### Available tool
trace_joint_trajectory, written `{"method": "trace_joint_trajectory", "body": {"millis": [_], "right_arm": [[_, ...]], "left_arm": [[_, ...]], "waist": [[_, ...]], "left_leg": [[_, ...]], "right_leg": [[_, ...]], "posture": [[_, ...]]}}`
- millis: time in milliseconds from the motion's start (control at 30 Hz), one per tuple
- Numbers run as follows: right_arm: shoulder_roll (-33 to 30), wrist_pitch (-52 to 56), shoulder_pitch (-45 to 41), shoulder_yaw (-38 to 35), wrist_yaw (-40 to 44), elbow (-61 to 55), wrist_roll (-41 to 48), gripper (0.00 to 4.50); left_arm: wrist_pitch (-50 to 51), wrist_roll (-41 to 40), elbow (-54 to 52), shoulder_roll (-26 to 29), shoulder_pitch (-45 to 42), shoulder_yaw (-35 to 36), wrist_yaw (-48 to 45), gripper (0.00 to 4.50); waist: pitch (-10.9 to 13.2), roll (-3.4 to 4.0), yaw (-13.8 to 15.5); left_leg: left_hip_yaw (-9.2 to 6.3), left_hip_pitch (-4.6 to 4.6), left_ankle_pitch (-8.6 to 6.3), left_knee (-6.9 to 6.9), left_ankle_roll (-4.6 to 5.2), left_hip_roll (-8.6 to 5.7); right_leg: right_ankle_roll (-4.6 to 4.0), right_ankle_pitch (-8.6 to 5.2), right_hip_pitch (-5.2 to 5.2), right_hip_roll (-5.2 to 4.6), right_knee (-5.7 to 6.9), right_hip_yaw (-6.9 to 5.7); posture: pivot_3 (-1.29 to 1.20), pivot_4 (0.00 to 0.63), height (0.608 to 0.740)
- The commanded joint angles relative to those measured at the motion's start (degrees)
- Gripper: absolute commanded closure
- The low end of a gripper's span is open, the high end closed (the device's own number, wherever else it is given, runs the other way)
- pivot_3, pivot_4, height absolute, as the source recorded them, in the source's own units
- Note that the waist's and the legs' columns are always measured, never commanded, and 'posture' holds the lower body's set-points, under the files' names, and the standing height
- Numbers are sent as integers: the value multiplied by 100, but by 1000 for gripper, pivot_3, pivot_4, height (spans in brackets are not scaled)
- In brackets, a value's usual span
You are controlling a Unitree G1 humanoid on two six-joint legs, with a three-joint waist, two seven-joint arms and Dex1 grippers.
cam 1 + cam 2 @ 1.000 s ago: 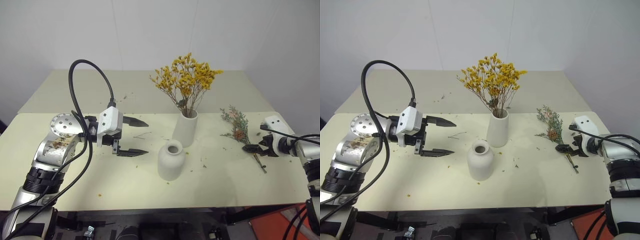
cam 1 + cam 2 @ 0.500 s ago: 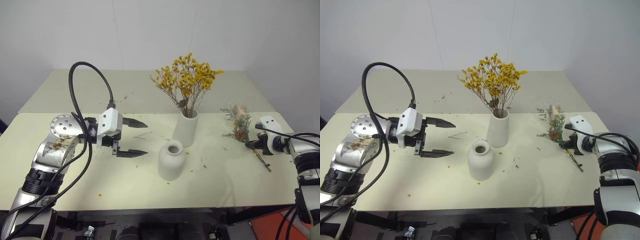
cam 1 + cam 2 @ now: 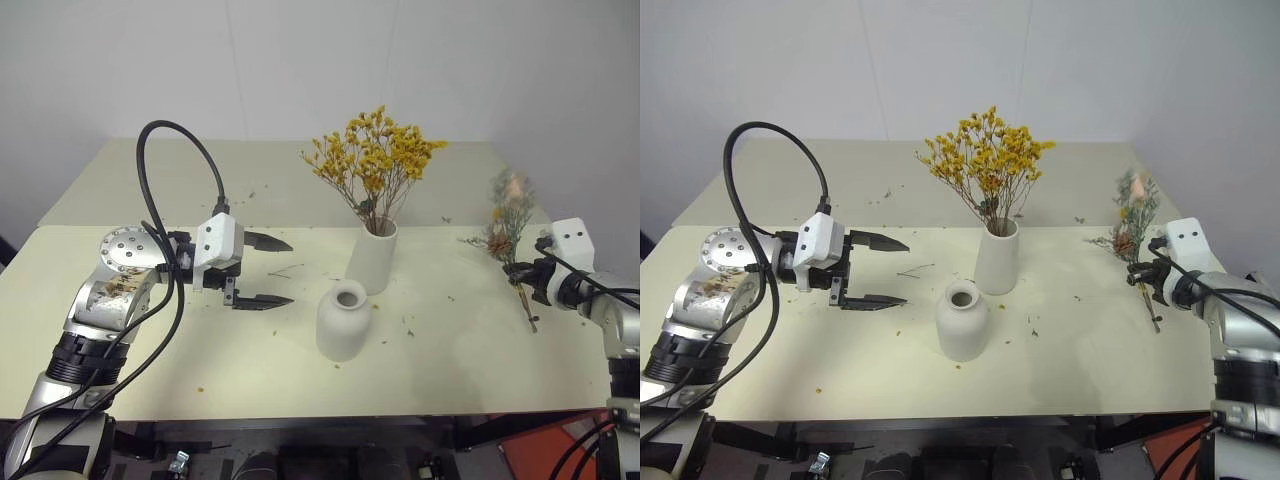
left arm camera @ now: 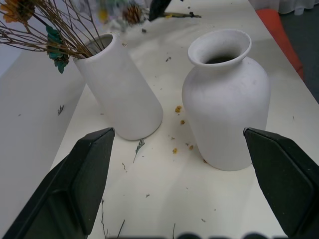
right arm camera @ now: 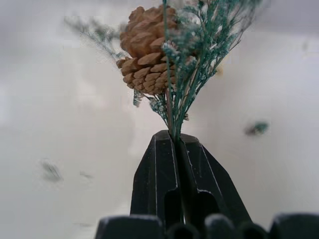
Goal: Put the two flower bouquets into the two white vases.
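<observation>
So I've got the dried yellow-orange bouquet [image 3: 373, 160] standing in the tall white cylinder vase [image 3: 372, 256]. Short round-shouldered white bottle vase [image 3: 341, 319] sits empty just in front. Grey-green pinecone bouquet [image 3: 506, 222] is slanted, off the table, far right.

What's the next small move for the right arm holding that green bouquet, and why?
Probably carry the green bouquet left toward the short vase, stems down. The right gripper is shut on its stems and it is off the table. The yellow bouquet already fills the tall vase, and the short vase's mouth is empty.
</observation>
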Motion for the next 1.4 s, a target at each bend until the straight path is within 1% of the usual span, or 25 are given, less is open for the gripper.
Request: {"method": "trace_joint_trajectory", "body": {"millis": [33,100,133,200,233,267,333,400,500,600,700,800,900,1100,1233,1300,1400], "right_arm": [[529,108,307,-951,-768,-1669,318,4483],[1237,-111,511,-1512,-1232,-2671,626,4483],[1628,-430,613,-1734,-1319,-3076,889,4483],[2236,-1113,979,-1921,-1331,-3875,1226,4483],[2525,-1506,1166,-1987,-1192,-4191,1539,4483],[2692,-1762,1302,-2012,-1111,-4379,1756,4483],[2856,-1882,1710,-2162,-794,-4711,2806,4483],[2861,-1905,1908,-2121,-850,-4903,3545,4483],[2732,-2010,1997,-1749,-938,-5078,4056,4483],[2685,-2179,2017,-1113,-905,-5222,3951,4483],[2829,-2539,1858,-232,-855,-5109,3413,4483],[2814,-3063,1684,458,-489,-4605,2731,4483],[2760,-3384,1393,872,-142,-4120,2502,4483],[2856,-3746,965,1484,146,-3511,2205,4483],[2941,-3856,771,1659,128,-3367,2168,4483],[2963,-3812,697,1681,73,-3364,2240,4483],[3040,-3595,686,1712,5,-3434,2592,4483]], "left_arm": [[-124,0,95,13,-201,60,-41,0],[-141,-9,169,3,-236,66,-66,0],[-151,-20,200,2,-244,72,-81,0],[-144,-51,252,-10,-256,85,-113,0],[-149,-53,288,-18,-267,83,-130,0],[-153,-52,312,-26,-275,82,-143,0],[-189,-36,415,-62,-313,50,-196,0],[-243,3,540,-103,-379,7,-247,0],[-309,30,710,-175,-478,-19,-291,0],[-334,24,817,-234,-524,-16,-318,0],[-282,-19,836,-280,-493,15,-329,0],[-230,-37,766,-290,-440,34,-314,0],[-174,-63,678,-256,-365,70,-285,0],[-90,-66,523,-129,-240,169,-167,0],[-50,-104,407,-46,-128,230,-112,0],[-30,-119,372,-22,-90,252,-86,0],[-49,-101,370,-36,-44,245,-49,0]], "waist": [[0,0,2],[0,1,-1],[-1,1,-1],[1,4,0],[1,4,-2],[1,4,-3],[1,4,8],[1,4,4],[0,4,-4],[-1,5,-30],[-1,5,-34],[-1,5,-22],[-1,5,-12],[-1,5,-2],[-1,5,-6],[-1,5,-5],[-1,5,7]], "left_leg": [[1,2,0,1,0,-1],[-4,4,0,3,0,2],[-4,4,0,3,0,2],[-10,1,0,1,0,5],[-8,1,0,2,0,5],[-7,0,0,1,0,4],[-4,-1,0,3,0,2],[-5,3,0,4,0,3],[-3,10,0,10,0,3],[-4,19,0,6,0,7],[-4,16,0,1,0,9],[-5,13,0,3,0,7],[-4,13,0,7,0,5],[-6,9,0,5,0,7],[-6,9,0,5,0,7],[-6,9,0,5,0,8],[-6,10,0,6,0,8]], "right_leg": [[1,-1,1,0,2,1],[2,-1,2,2,6,-3],[3,-2,0,2,8,-3],[3,-3,0,6,7,-7],[4,-3,0,5,7,-6],[4,-3,0,4,4,-6],[4,-2,3,-1,1,-5],[4,-2,12,-2,-5,-6],[3,1,16,-3,1,-5],[0,-2,16,3,5,-5],[-4,-4,10,8,7,-6],[-4,-4,8,7,7,-5],[-3,-3,11,5,4,-6],[-5,-4,8,5,5,-10],[-5,-4,7,5,5,-9],[-5,-4,6,5,6,-10],[-5,-3,8,5,7,-10]], "posture": [[0,150,740],[0,150,740],[0,150,740],[0,150,740],[0,150,740],[0,150,740],[0,150,740],[0,150,740],[0,150,740],[0,150,740],[0,150,740],[0,150,740],[0,150,740],[0,150,740],[0,150,740],[0,150,740],[0,150,740]]}}
